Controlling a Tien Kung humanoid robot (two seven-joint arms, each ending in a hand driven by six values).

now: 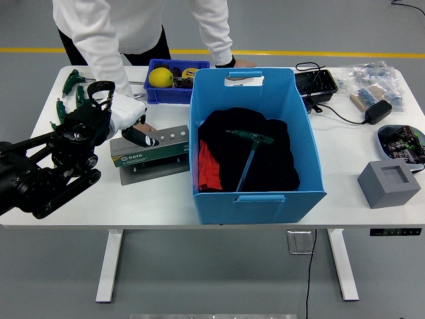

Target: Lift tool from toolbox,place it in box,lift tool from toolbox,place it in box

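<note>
While the left hand [129, 119] is hovering over the green toolbox [149, 147], fingers apparently holding nothing, one tool [249, 149] is lying in the blue box [255, 143]; a misaligned grasp would risk a slip.

Green T-handle tool [249, 151] — inside blue box [255, 199]

Bright, even overhead light is cast; soft shadows are thrown beneath the left hand [126, 114]. Focus is kept sharp throughout.

White worktop [166, 193] on two white legs [108, 274]; grey floor [319, 26]; yellow floor line [332, 53] at 12 o'clock.
</note>
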